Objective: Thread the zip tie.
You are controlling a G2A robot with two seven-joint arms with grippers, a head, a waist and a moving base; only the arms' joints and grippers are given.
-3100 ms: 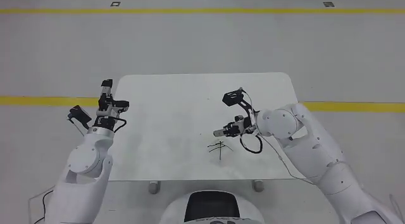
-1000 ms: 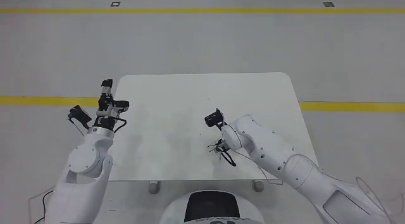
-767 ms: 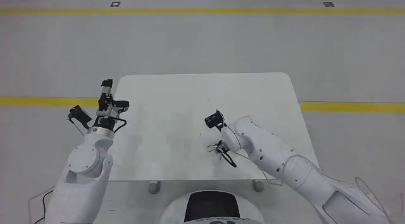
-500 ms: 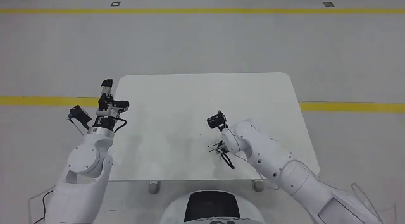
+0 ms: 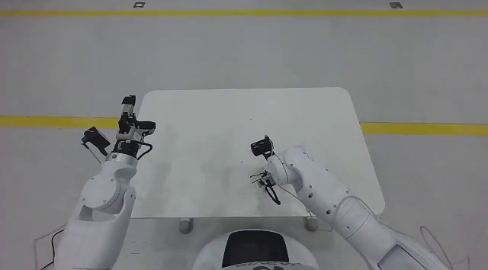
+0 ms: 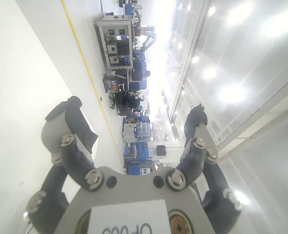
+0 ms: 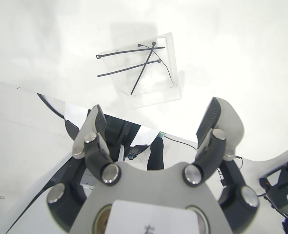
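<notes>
Top view: zip ties (image 5: 262, 178) near the table's (image 5: 229, 110) front edge; left claw (image 5: 136, 117) at its left edge.

Left wrist view: left claw spread wide, empty.

Right wrist view: right claw (image 7: 156, 105) wide open, empty, above the ties, which lie crossed in a clear tray (image 7: 174, 74). None gripped, none threaded; all still to do.
</notes>
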